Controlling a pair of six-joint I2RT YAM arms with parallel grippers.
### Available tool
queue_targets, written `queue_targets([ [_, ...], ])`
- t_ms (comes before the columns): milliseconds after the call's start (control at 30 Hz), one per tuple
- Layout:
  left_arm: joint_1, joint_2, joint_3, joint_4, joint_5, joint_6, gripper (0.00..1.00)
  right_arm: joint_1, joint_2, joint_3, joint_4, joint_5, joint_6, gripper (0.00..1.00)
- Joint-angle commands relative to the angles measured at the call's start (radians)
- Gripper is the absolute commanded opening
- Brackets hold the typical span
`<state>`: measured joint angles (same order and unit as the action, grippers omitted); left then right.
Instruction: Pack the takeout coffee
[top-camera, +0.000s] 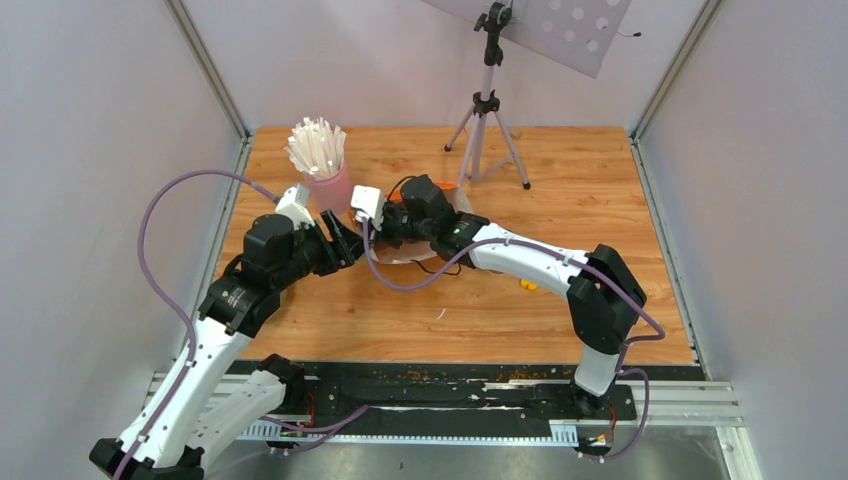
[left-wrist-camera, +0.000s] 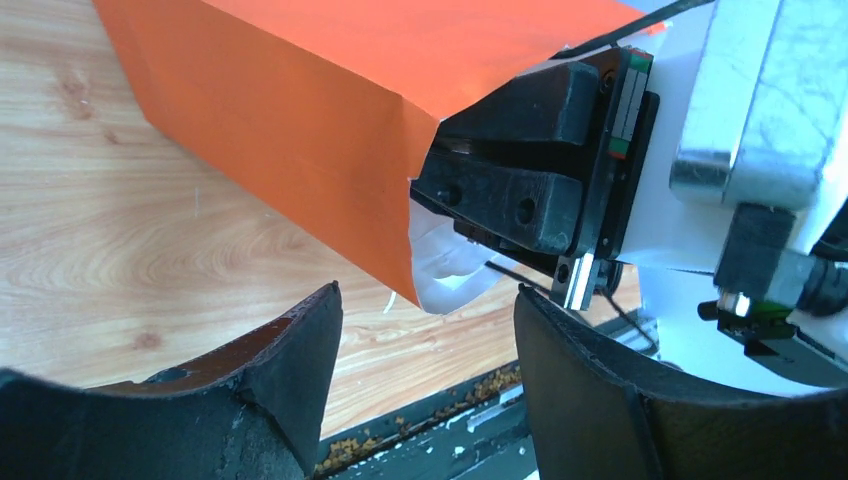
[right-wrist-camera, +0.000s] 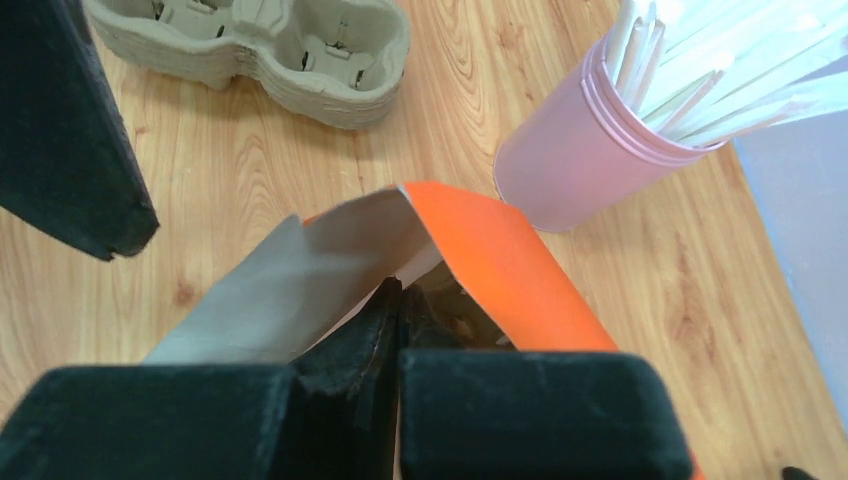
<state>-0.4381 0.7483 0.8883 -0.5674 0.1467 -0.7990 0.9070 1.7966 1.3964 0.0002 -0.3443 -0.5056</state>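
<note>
The takeout coffee cup is hidden in every view. An orange paper bag with a white inside (left-wrist-camera: 300, 100) lies on the wooden table. It also shows in the right wrist view (right-wrist-camera: 500, 270), its mouth open. My right gripper (right-wrist-camera: 400, 295) is shut inside the bag's mouth; in the top view it (top-camera: 388, 232) is mid-table. My left gripper (left-wrist-camera: 428, 300) is open and empty, just in front of the bag's mouth and apart from it. In the top view it (top-camera: 345, 240) nearly meets the right gripper.
A pink cup of white sticks (top-camera: 328, 185) stands just behind the grippers and beside the bag (right-wrist-camera: 580, 160). A grey-brown pulp cup tray (right-wrist-camera: 280, 50) lies to the left of the bag. A tripod (top-camera: 487, 110) stands at the back. A small yellow bit (top-camera: 528, 286) lies right of centre.
</note>
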Motion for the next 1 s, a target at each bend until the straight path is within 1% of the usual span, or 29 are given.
queue_targets([
  [0, 0.001, -0.015, 0.055, -0.058, -0.113, -0.014, 0.72, 0.003, 0.008, 0.052, 0.075, 0.033, 0.160, 0.00],
  [133, 0.001, -0.004, 0.056, -0.064, -0.166, 0.001, 0.72, 0.003, 0.014, 0.072, 0.075, 0.031, 0.190, 0.00],
  [300, 0.000, 0.026, 0.025, 0.005, -0.162, -0.043, 0.72, 0.003, 0.024, 0.085, 0.079, 0.031, 0.219, 0.00],
  [467, 0.001, 0.039, -0.026, 0.092, -0.162, -0.085, 0.65, 0.003, 0.021, 0.079, 0.089, 0.038, 0.225, 0.00],
  [567, 0.001, 0.064, -0.025, 0.090, -0.159, -0.086, 0.56, 0.001, 0.024, 0.081, 0.085, 0.045, 0.223, 0.00],
  [633, 0.001, 0.081, -0.011, 0.069, -0.164, -0.078, 0.47, 0.001, 0.019, 0.082, 0.081, 0.049, 0.222, 0.00],
  [700, 0.001, 0.094, 0.001, 0.063, -0.159, -0.068, 0.33, -0.002, 0.012, 0.086, 0.065, 0.051, 0.216, 0.00],
  [733, 0.001, 0.099, 0.007, 0.060, -0.154, -0.065, 0.22, -0.004, 0.009, 0.088, 0.045, 0.049, 0.209, 0.01],
  [800, 0.002, 0.117, 0.031, 0.032, -0.117, -0.043, 0.05, -0.012, -0.015, 0.084, -0.023, 0.048, 0.186, 0.04],
  [833, 0.002, 0.131, 0.056, -0.001, -0.105, -0.029, 0.00, -0.017, -0.033, 0.075, -0.065, 0.044, 0.165, 0.05],
  [900, 0.002, 0.162, 0.106, -0.074, -0.089, 0.009, 0.00, -0.024, -0.076, 0.040, -0.148, 0.039, 0.089, 0.07],
  [967, 0.002, 0.177, 0.143, -0.124, -0.086, 0.044, 0.00, -0.027, -0.117, 0.010, -0.235, 0.072, 0.003, 0.08],
])
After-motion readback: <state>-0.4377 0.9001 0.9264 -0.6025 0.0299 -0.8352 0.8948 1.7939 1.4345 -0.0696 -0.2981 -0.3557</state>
